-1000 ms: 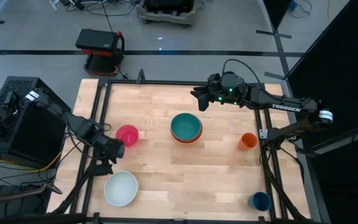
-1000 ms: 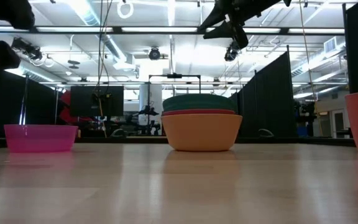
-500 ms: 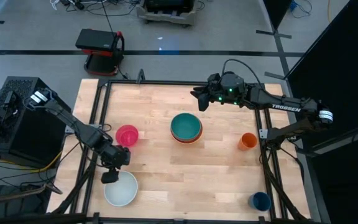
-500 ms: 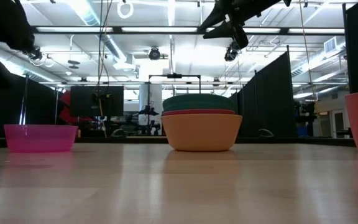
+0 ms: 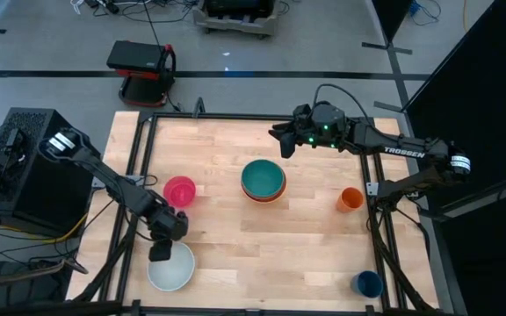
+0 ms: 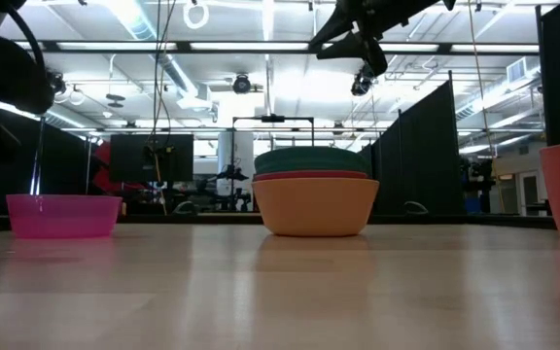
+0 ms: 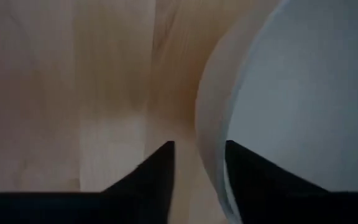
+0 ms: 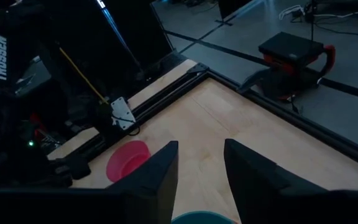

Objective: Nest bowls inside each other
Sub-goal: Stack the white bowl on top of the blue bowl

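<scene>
A white bowl (image 5: pixel 172 268) rests on its base near the table's front left. My left gripper (image 5: pixel 159 254) points down at the bowl's far-left rim (image 7: pixel 207 134), open. One finger (image 7: pixel 244 171) stands inside the bowl and the other (image 7: pixel 160 171) outside it, with bare wood showing between the outer finger and the wall. A pink bowl (image 5: pixel 180 190) stands alone farther back. At mid-table a teal bowl (image 5: pixel 263 178) sits nested in a red-orange bowl (image 6: pixel 311 176), and that one in a yellow-orange bowl (image 6: pixel 315 206). My right gripper (image 5: pixel 280 140) hangs open, high over the far side.
An orange cup (image 5: pixel 350 198) stands near the right edge and a dark blue cup (image 5: pixel 368 283) at the front right corner. A black frame rail (image 5: pixel 139 175) runs along the table's left side. Bare wood lies between the white bowl and the stack.
My left gripper has gone from beside the pink bowl toward the table's near edge and down, and now stands at the white bowl's far-left rim. The bowls have not moved.
</scene>
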Motion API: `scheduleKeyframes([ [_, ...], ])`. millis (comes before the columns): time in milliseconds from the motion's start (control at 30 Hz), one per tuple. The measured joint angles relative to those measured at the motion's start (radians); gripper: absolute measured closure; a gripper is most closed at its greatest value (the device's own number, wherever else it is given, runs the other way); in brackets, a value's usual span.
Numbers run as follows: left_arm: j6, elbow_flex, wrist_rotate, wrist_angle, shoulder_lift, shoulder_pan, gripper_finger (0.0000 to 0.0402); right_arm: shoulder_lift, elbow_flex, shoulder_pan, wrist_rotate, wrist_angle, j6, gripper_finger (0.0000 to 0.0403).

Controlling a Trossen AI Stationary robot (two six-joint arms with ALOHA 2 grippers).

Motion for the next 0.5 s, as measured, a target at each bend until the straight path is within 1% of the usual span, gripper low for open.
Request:
scheduleKeyframes([
  [100,-0.002,0.000,0.001,0.000,0.000,0.000,0.0367,0.000,0.000,0.000,-0.001,0.000,0.000,0.0296],
  [133,-0.011,0.000,0.001,-0.001,0.000,0.000,0.0384,0.000,0.000,0.000,-0.001,0.000,-0.001,0.0297],
  [167,-0.018,0.000,0.001,0.000,-0.001,0.002,0.0391,0.000,0.000,0.000,-0.001,0.000,-0.001,0.0299],
  [333,-0.026,0.003,0.019,0.006,-0.002,0.002,0.0401,0.000,0.000,0.000,-0.001,0.000,-0.003,0.0300],
  [500,0.043,0.132,-0.044,-0.137,-0.001,0.084,0.0401,0.000,0.000,-0.006,-0.001,0.000,-0.012,0.0302],
])
